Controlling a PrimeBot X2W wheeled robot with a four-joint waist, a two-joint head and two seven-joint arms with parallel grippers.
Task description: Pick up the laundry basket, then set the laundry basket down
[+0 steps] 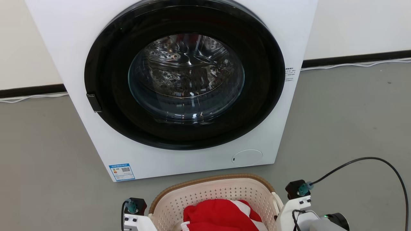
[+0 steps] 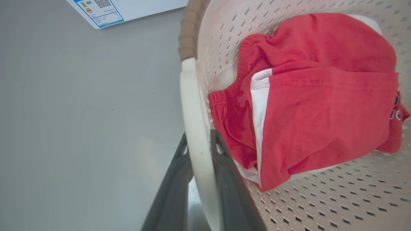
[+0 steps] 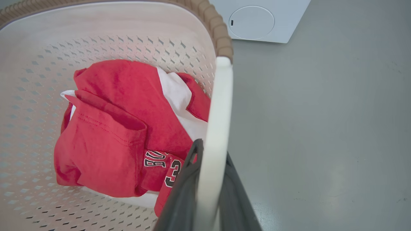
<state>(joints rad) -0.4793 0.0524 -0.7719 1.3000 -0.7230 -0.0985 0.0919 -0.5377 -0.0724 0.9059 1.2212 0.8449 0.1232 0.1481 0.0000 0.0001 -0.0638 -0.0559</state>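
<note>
- The small, cream-white, perforated plastic laundry basket [image 1: 208, 195] with a brown woven-look rim sat at the near edge of the head view, just in front of the washer. Its near half was cut off by the frame. Whether its base touched the floor could not be told.
- A crumpled red and white cloth garment [image 1: 218, 213] lay inside it. The black-edged lettering on one fold was only partly legible.
- The left gripper [image 2: 199, 144] had its two dark fingers drawn in tight on the basket's white left loop handle [image 2: 195, 106], one finger on either side of the band.
- The right gripper [image 3: 213, 152] was clamped the same way on the white right loop handle [image 3: 218, 102].
- The basket therefore lay between the two grippers, gripped at both sides, with the pale left wrist [image 1: 136, 219] and right wrist [image 1: 295, 205] close against it.
- A large white front-loading washing machine [image 1: 64, 48] with a round, black-ringed glass door [image 1: 184, 73] stood just beyond the far rim. Its top was cut off.
- Smooth grey floor [image 1: 346, 112] lay open to the left and right of the basket and washer, back to the pale wall with its black skirting.
- A black cable [image 1: 369, 158] arched over the floor on the right. A thin white cable [image 1: 353, 64] ran along the skirting.
</note>
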